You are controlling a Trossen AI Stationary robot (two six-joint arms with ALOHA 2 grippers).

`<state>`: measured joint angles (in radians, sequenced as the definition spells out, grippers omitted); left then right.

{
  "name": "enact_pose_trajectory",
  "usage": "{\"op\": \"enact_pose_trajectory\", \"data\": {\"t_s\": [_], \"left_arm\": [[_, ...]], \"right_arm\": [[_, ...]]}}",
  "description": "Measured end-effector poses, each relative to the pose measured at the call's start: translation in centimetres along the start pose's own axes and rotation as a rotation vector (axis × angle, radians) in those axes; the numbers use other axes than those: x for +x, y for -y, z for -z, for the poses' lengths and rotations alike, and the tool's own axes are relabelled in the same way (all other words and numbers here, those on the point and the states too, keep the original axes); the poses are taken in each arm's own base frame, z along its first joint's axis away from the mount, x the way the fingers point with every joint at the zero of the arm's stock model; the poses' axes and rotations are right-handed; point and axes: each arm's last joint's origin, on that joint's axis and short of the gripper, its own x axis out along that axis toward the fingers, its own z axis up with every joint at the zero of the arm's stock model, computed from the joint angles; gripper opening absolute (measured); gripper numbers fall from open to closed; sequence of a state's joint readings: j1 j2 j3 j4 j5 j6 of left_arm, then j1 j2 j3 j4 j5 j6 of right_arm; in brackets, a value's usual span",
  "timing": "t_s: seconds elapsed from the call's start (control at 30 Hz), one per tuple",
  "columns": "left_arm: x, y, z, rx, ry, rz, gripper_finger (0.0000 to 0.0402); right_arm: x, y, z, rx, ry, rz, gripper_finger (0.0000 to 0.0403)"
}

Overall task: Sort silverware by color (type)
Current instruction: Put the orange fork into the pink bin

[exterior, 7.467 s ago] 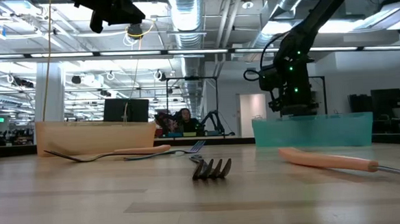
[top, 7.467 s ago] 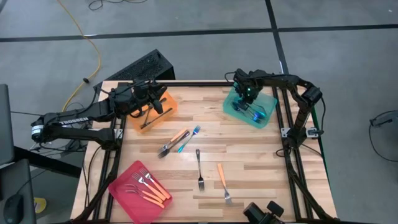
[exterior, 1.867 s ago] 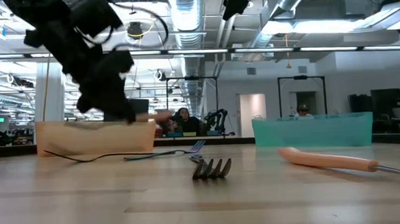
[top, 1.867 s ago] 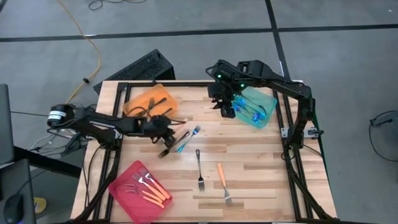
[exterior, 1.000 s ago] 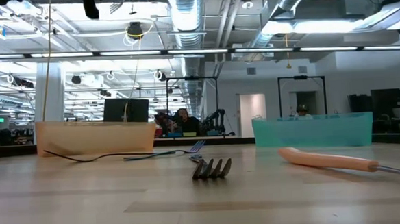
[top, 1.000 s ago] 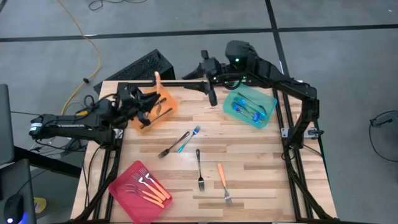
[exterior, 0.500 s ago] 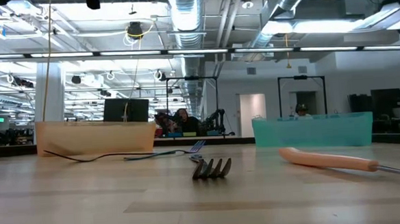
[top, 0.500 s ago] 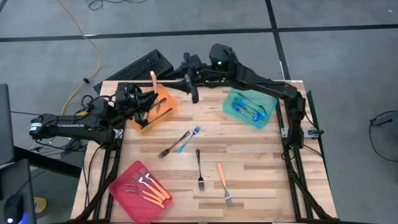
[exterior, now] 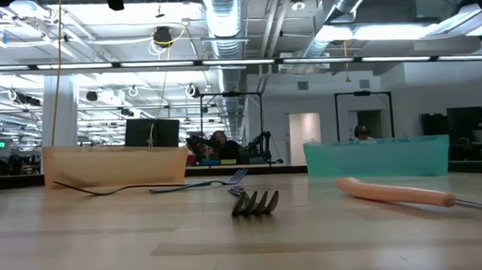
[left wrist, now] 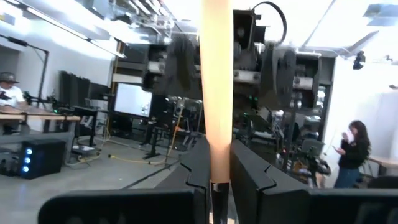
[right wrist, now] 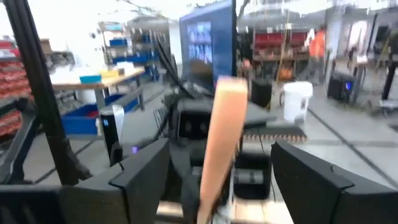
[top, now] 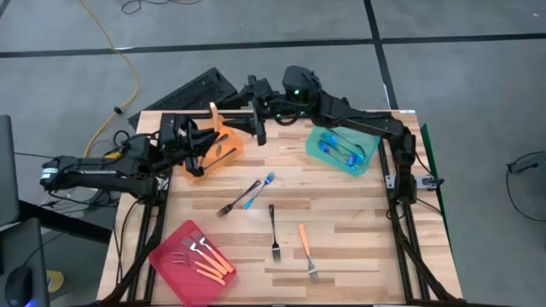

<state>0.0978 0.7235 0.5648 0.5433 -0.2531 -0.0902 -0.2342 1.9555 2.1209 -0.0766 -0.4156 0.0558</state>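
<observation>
Over the orange tray (top: 223, 150), the wide-open right gripper (top: 256, 126) is nearing the left gripper's (top: 210, 115) clamped orange-handled fork (top: 212, 111).

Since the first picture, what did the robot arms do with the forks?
The left gripper picked up the orange fork that lay beside the blue fork mid-table and now holds it upright by the orange tray. The right gripper left the teal tray, swung toward that fork and opened. The other loose forks and the pink tray stayed put.
</observation>
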Motion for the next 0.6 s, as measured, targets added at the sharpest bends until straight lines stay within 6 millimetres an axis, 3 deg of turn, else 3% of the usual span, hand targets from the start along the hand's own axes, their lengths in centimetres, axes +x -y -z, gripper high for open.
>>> {"op": "enact_pose_trajectory", "data": {"t_s": [0.17, 0.6], "left_arm": [[0.3, 0.1, 0.3, 0.003, -0.013, 0.025, 0.0018], [0.8, 0.3, 0.3, -0.004, -0.020, 0.063, 0.0018]], "right_arm": [[0.8, 0.0, 1.2, 0.040, -0.024, -0.009, 0.0301], [1.8, -0.3, 2.0, 0.038, -0.013, -0.028, 0.0302]]}}
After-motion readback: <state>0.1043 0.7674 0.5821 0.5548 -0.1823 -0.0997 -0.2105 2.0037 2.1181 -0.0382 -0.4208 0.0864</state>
